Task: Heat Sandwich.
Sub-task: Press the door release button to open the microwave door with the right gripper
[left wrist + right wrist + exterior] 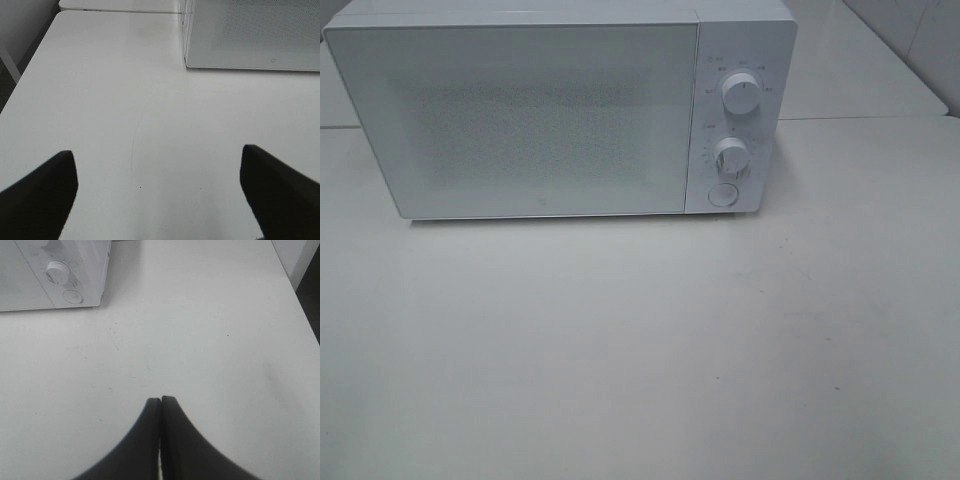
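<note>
L hand (157, 151) spread wide; R hand (160, 401) pressed together, pinching nothing. Both over surface (640, 350), nr closed microwave (520, 120).

We cannot see through the door of the microwave (540, 120); the markings around its upper dial (741, 92) are too small to read.

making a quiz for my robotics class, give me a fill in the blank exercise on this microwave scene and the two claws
1. The door of the microwave is ___.
2. Its control panel has ___ round knobs above a button.
3. The left claw is ___ above the white table.
4. The right claw is ___ and holds nothing.

Missing words: closed; two; open; shut
</note>
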### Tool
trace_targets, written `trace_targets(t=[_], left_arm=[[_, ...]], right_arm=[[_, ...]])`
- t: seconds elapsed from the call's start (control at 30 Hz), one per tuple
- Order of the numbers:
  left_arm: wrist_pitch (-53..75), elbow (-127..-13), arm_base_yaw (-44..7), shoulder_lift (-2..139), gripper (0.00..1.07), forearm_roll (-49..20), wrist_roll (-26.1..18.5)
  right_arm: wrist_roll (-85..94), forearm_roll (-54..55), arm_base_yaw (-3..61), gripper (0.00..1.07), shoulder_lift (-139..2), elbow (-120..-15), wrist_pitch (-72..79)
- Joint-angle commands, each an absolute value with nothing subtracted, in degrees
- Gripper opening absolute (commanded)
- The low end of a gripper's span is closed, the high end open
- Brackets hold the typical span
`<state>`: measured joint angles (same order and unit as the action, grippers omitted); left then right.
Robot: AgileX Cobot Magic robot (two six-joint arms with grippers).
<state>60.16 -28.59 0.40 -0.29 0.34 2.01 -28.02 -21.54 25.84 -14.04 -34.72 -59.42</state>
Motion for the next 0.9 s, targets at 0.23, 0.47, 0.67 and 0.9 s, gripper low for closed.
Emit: trace_targets(t=[0.23, 0.47, 0.67, 0.9], left_arm=[[59.36, -28.36, 0.57, -1.49, 0.82, 0.34, 2.06], [59.36, -28.36, 0.57, -1.32, 0.82, 0.34, 2.06], [59.36, -28.36, 0.57, -1.32, 0.82, 0.34, 2.06], [59.36, -28.36, 0.57, -1.32, 0.82, 0.34, 2.06]], right_arm=[[-6.82, -7.16, 25.32, 0.12, 1.60, -31.05, -64.52], [-0.74, -2.01, 25.38, 0.68, 1.78, -31.17, -65.26], [-2.12, -3.09, 25.38, 0.82, 1.78, -31.17, -65.26], [-4.01, -6.07, 25.38, 0.76, 1.78, -31.00, -64.11]])
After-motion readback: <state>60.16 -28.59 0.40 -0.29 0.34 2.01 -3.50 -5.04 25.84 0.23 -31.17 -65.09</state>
